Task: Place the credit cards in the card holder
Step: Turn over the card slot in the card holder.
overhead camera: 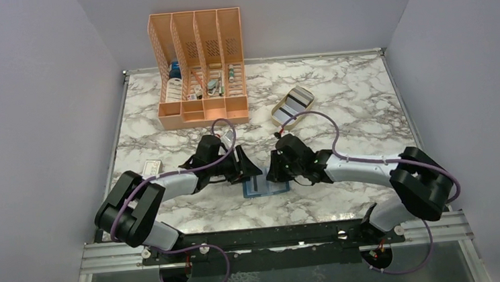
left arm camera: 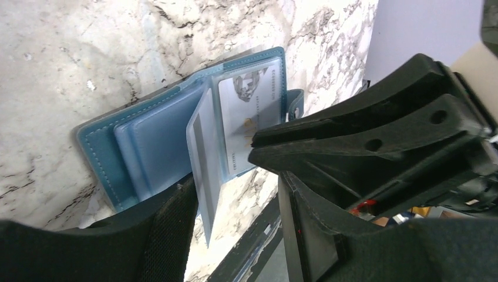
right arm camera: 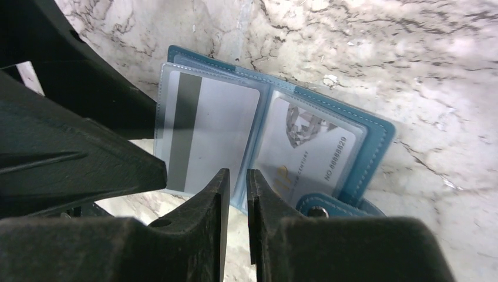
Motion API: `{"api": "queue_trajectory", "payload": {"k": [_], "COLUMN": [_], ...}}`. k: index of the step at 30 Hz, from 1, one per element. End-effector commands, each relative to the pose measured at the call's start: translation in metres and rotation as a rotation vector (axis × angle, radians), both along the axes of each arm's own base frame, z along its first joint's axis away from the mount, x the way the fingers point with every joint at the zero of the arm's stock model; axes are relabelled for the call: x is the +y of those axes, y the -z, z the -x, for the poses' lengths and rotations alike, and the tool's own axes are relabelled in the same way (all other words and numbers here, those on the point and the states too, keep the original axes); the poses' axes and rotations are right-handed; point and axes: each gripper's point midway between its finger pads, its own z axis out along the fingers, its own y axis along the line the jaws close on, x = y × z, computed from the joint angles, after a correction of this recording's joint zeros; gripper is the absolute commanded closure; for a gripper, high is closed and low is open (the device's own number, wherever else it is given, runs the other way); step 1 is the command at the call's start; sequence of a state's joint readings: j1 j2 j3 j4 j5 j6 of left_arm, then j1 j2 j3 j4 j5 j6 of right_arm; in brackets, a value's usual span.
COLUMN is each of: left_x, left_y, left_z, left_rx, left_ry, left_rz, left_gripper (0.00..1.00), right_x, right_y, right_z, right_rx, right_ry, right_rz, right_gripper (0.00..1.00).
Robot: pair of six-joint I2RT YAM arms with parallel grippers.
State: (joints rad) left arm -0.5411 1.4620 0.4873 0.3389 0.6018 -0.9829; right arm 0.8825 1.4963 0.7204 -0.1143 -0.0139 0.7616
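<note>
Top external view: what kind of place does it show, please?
Most likely a robot test cell in a lab, not a real office. Plain pale walls close in a marble-patterned table, two arms are bolted to a metal rail at its near edge, and an orange file rack stands like a prop.

card holder (right arm camera: 379,138) edge behind fingers (right arm camera: 194,235)
</note>
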Motion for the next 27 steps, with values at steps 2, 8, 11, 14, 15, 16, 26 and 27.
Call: {"api": "queue_trajectory", "payload": {"k": [2,8,11,14,15,16,26,27], "left_x": [-0.014,-0.028,-0.037,-0.046,-0.049,-0.053,-0.063,-0.063], "left_y": [-0.023,-0.03,-0.032,-0.032,-0.032,-0.032,-0.032,-0.032], "left_z": [-0.006,-0.005,-0.004,-0.003,-0.003,-0.002,-0.003,-0.003], "left_rx": [-0.054,-0.069,-0.075,-0.077,-0.076,-0.078,-0.093,-0.093], "left_ry": [0.023,0.043,0.059,0.072,0.078,0.087,0.089,0.087], "left_rz": [0.051,0.059,0.058,0.053,0.052,0.052,0.043,0.042], "left_gripper": [0.47,0.47,0.47,0.47,0.47,0.47,0.47,0.47], "right_x": [-0.023,-0.048,-0.06,-0.067,-0.068,-0.069,-0.074,-0.075], "right_y": [-0.019,-0.053,-0.072,-0.089,-0.094,-0.098,-0.104,-0.104], "right_z": [-0.008,-0.014,-0.016,-0.017,-0.016,-0.016,-0.017,-0.017], "right_rx": [-0.087,-0.18,-0.235,-0.275,-0.286,-0.296,-0.321,-0.322], "right_ry": [0.061,0.146,0.189,0.219,0.224,0.227,0.226,0.226], "right_rz": [0.069,0.081,0.059,0.027,0.016,0.004,0.014,0.021], "right_gripper": [0.81,0.78,0.77,0.75,0.75,0.74,0.71,0.7]}}
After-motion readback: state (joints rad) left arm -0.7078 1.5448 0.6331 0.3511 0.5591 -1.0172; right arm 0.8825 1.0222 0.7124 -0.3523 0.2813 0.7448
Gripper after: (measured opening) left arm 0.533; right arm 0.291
